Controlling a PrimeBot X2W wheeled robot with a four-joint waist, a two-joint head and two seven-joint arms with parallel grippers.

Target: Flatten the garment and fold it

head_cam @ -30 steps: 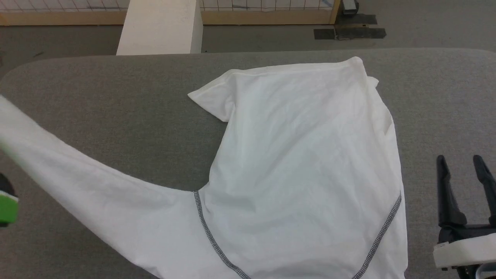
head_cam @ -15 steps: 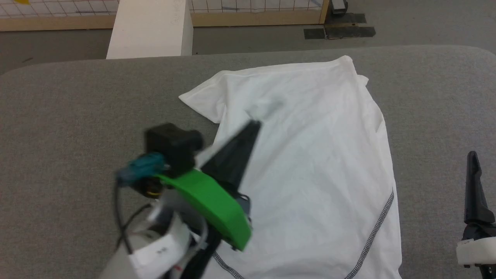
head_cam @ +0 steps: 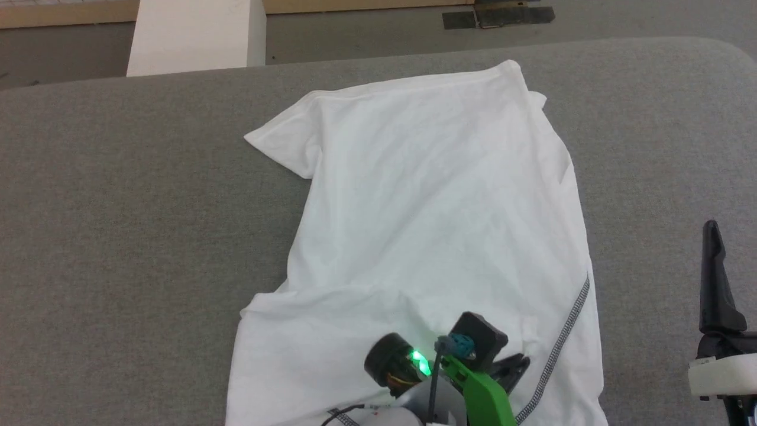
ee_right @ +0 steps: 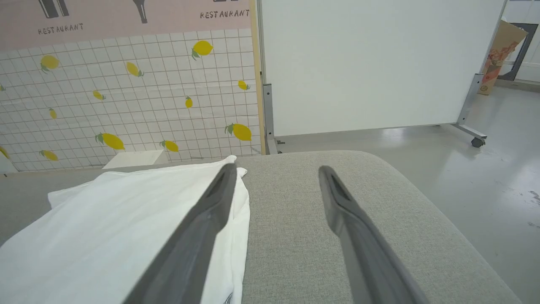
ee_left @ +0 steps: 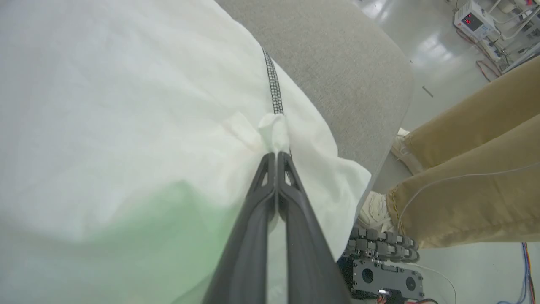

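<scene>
At the upper left of the head view the white box (head_cam: pixel 195 35) stands beyond the desk (head_cam: pixel 118 236), and the left third of the grey top is bare. The garment (head_cam: pixel 437 207) lies from the centre to the right of centre, mostly flat. One pointed flap (head_cam: pixel 278 148) pokes out toward the left, and a doubled layer of cloth lies across its lower part. At the bottom centre my left claw (ee_left: pixel 276 157) is still above that layer, its fingers pressed together on a small pinch of white fabric just beside the dark seam stitching (ee_left: pixel 273 84). I read this as the end of laying a fold over the body of the shirt. To do it well I would set the pinched cloth right down onto the layer beneath and line its edge up with the seam. Only then would I part the fingers and lift straight out, since fabric this thin will likely drag along if I pull sideways. In the left wrist view a person's legs (ee_left: pixel 472 169) stand close beyond the desk's corner, so I would keep the arm's way out short. At the far right my right claw (ee_right: pixel 277 169) is spread wide and holds nothing, just beside the garment's right edge. It is not yet placed to press that side flat.
</scene>
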